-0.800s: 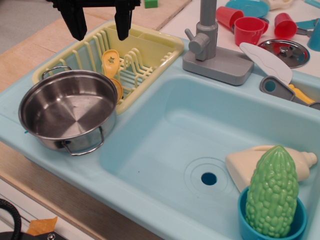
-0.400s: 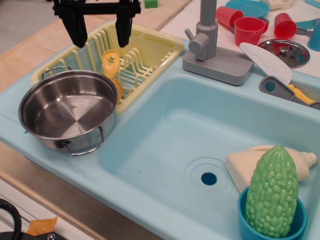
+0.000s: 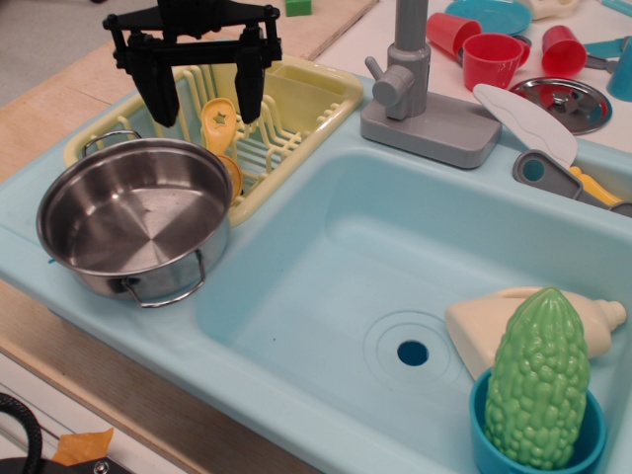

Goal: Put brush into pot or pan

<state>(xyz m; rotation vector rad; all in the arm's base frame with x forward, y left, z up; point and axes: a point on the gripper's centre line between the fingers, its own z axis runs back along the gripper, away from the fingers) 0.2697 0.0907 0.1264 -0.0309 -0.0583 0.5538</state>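
Note:
The yellow-orange brush [image 3: 221, 131] stands tilted in the pale yellow dish rack [image 3: 296, 99], handle with star mark up, head down behind the pot's rim. The shiny steel pot [image 3: 133, 217] with two wire loop handles sits on the sink's left ledge, touching the rack, empty. My black gripper [image 3: 207, 111] is open, hanging over the rack with one finger left of the brush handle and the other right of it, the fingertips level with the handle's top. It holds nothing.
A blue sink basin [image 3: 395, 276] lies right of the pot. A grey faucet [image 3: 415, 89] stands behind it. A white-bladed grey-handled utensil [image 3: 533, 133], red cups [image 3: 489, 57] and a flat steel dish [image 3: 563, 102] are at the back right. A green bumpy vegetable [image 3: 538, 380] in a blue cup is front right.
My gripper has come down towards the rack, staying open, so its fingers now straddle the brush handle. The brush and pot have not moved.

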